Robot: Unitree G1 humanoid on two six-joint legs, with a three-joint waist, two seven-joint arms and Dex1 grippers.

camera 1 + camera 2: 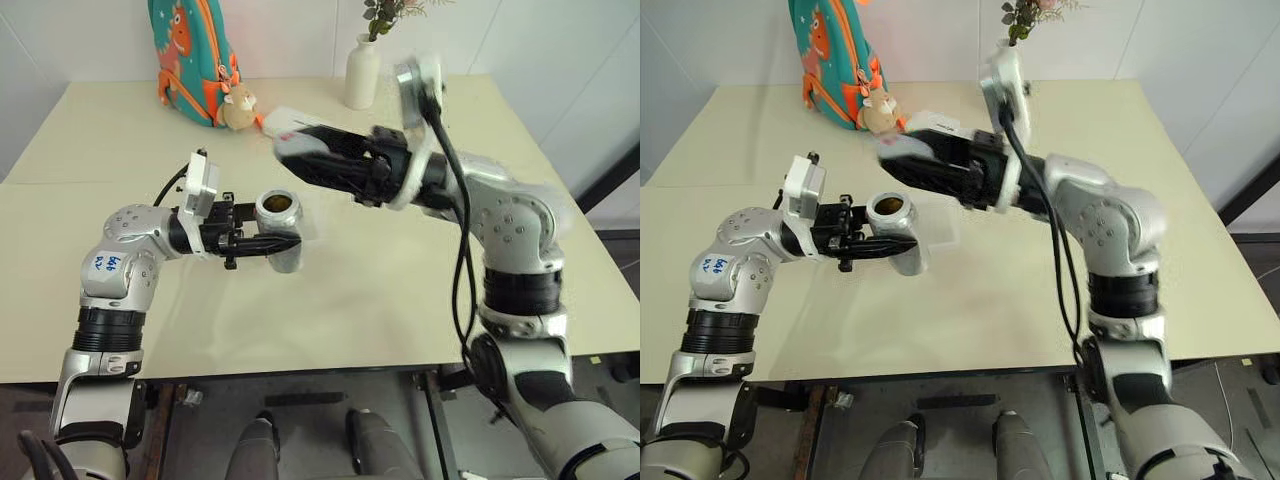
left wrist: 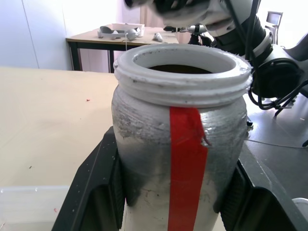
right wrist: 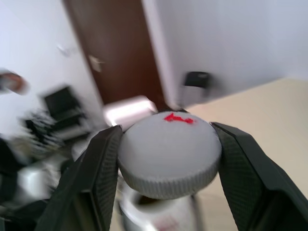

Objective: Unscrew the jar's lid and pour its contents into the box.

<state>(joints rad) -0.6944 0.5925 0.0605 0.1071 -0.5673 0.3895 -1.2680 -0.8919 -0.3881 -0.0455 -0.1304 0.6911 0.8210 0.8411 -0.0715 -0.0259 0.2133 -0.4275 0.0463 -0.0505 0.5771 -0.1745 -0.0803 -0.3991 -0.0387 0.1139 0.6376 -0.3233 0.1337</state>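
- The left gripper [image 1: 285, 243] holds the jar [image 1: 280, 230] above the table [image 1: 380, 290]; its two black fingers are closed on the sides of the jar.
- The jar stands upright in this grip, and its mouth is open, with no lid on it.
- In the left wrist view the jar [image 2: 180, 139] shows a white threaded rim and a red strip running down its silvery side, with one black finger [image 2: 98, 187] pressed against each side.
- Something dark lies inside the jar; what it is cannot be told.
- The right gripper [image 3: 168, 159] holds the lid [image 3: 169, 155]; its fingers are closed on the ribbed edge of the lid from two sides.
- The lid is round and grey, with a small red mark on its flat top.
- In the head views the right gripper [image 1: 895, 160] is up and a little to the right of the jar, apart from it; the lid looks blurred there.
- A clear plastic box [image 1: 940, 228] lies on the table just to the right of the jar.
- At the far edge of the table stand a colourful backpack [image 1: 192, 55] with a small plush toy [image 1: 238, 105] and a white vase [image 1: 362, 72].
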